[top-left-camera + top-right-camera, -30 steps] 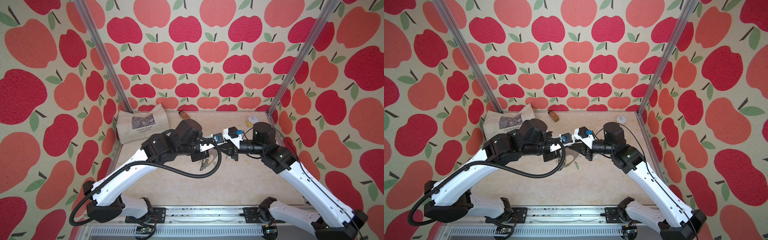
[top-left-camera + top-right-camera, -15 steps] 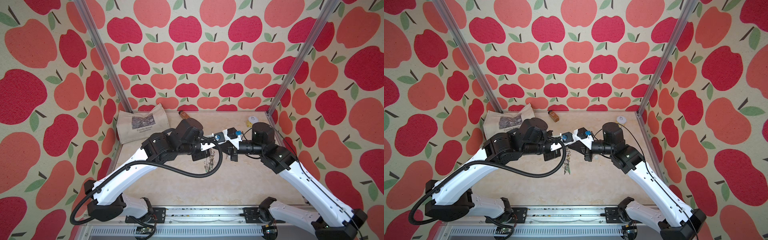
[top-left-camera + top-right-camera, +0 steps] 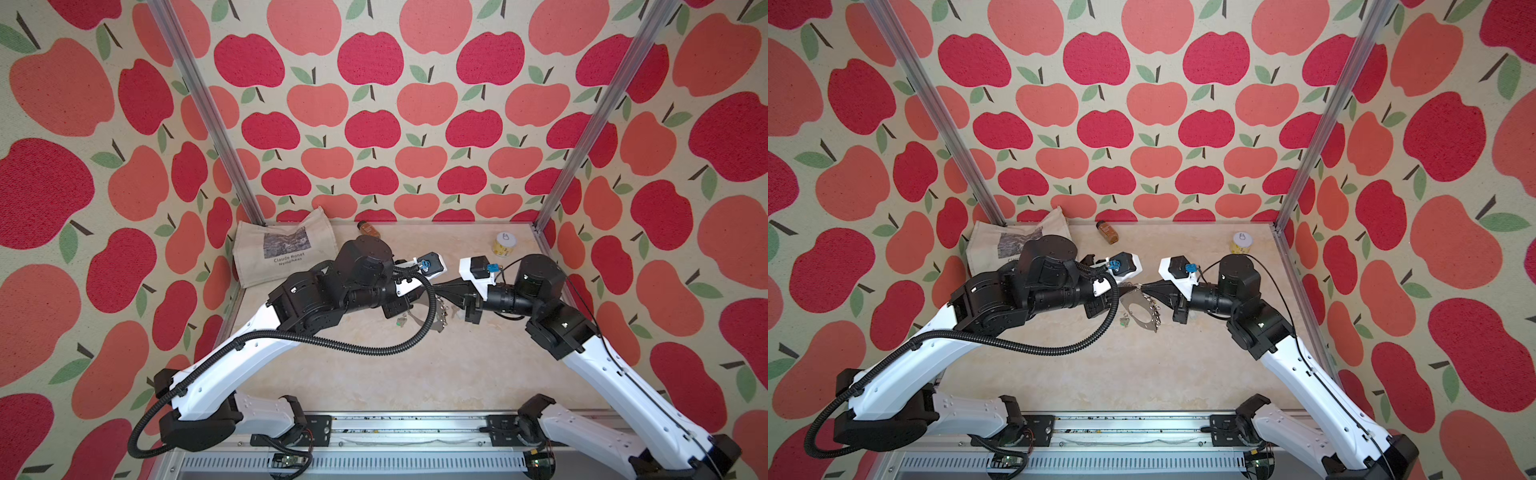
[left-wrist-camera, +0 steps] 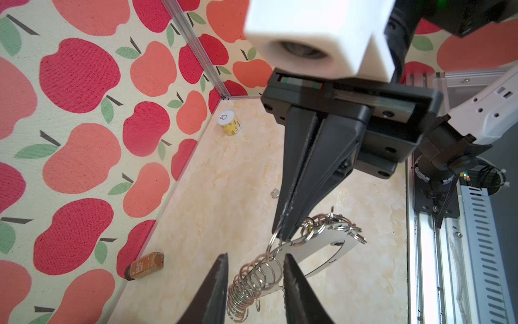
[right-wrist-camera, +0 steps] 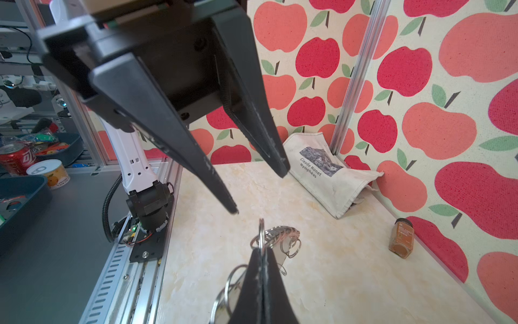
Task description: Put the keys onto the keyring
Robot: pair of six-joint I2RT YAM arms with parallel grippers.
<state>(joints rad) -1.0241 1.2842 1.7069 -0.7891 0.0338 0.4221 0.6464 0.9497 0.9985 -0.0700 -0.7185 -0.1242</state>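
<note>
The keyring [image 3: 1144, 312], a flat grey plate with an oval hole and a row of split rings [image 4: 252, 276], hangs tilted between the arms above the table. My right gripper [image 5: 262, 252] is shut on one split ring at the plate's upper end, and shows in a top view [image 3: 1144, 287]. The left gripper [image 4: 255, 256] is open, its fingers on either side of the ring row without pinching it. The keys [image 3: 401, 321], a small silvery key with a pale tag, hang from the keyring below the left gripper, and show in both top views [image 3: 1124, 321].
A printed tote bag [image 3: 286, 253] lies at the back left. A brown bottle [image 3: 368, 228] lies by the back wall. A yellow-labelled can [image 3: 505, 245] stands at the back right. A small silvery piece [image 4: 275, 192] lies on the table behind the right fingers. Metal posts mark the back corners.
The left gripper, shut on the keyring before, has opened and let go. The right gripper has closed on a split ring and now carries the keyring. Both arms stayed nearly in place.
</note>
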